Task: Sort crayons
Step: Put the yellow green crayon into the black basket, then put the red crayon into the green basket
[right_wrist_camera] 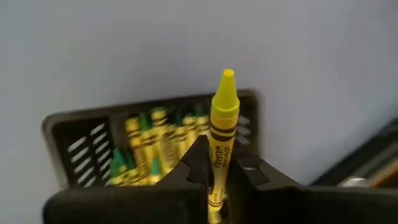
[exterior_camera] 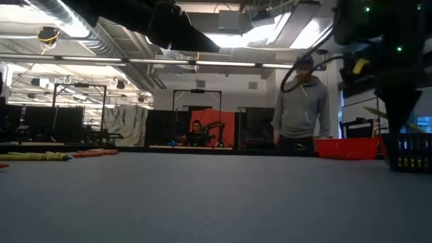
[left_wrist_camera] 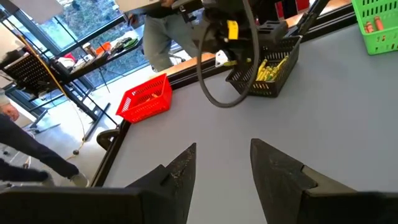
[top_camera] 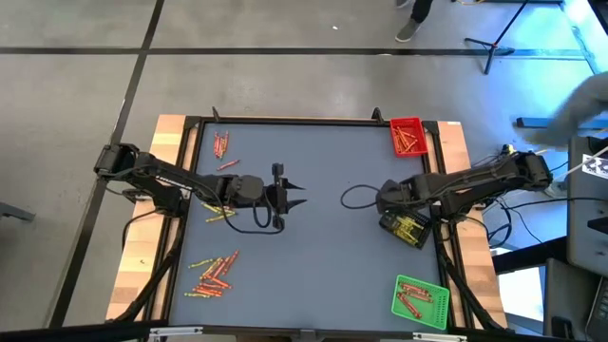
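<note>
My right gripper [right_wrist_camera: 217, 163] is shut on a yellow crayon [right_wrist_camera: 224, 112] and hangs over the black tray [right_wrist_camera: 93, 143], which holds several yellow crayons. In the high view this tray [top_camera: 408, 230] sits at the table's right side under the right gripper [top_camera: 391, 203]. Loose crayons lie on the table's left half: a pile [top_camera: 214, 273] near the front, a few [top_camera: 221, 142] at the back, and some [top_camera: 220, 215] under the left arm. My left gripper [left_wrist_camera: 224, 168] stands open above the middle of the table [top_camera: 290, 195], nothing between its fingers. My right gripper pinches the yellow crayon's wrapped body [right_wrist_camera: 217, 155] between its two fingers. The fingers point down from above and the crayon lies across them. Its pointed tip [right_wrist_camera: 227, 76] sticks out sideways from between the fingers, above the black tray. The crayon is lifted clear.
A red tray [top_camera: 408, 136] with crayons stands at the back right corner, a green tray [top_camera: 421, 301] with crayons at the front right. A cable loop [top_camera: 356, 197] hangs by the right arm. A person [exterior_camera: 302, 108] stands beyond the far edge.
</note>
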Robot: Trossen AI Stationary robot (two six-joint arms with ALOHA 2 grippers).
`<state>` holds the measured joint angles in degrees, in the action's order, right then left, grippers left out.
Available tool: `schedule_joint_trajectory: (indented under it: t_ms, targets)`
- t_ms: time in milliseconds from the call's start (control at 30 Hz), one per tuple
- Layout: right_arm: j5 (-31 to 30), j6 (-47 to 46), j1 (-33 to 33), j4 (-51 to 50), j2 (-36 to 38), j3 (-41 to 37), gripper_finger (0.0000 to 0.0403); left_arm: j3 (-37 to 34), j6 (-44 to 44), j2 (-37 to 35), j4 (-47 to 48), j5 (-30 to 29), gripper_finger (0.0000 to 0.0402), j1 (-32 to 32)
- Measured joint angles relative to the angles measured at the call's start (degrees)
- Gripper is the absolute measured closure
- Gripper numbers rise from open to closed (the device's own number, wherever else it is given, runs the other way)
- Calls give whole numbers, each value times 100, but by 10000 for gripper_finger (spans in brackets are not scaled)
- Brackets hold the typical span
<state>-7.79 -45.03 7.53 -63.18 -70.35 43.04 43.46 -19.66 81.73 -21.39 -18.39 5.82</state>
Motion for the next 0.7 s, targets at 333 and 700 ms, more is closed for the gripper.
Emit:
schedule_joint_trajectory:
  t_ms: [333,700]
  targets:
    - [1101,-120,0,374,0,-263,360,0,0,0,-2,-2,266,0]
    - [1512,-264,-7,341,0,-346,253,0,0,0,-3,-2,266,0]
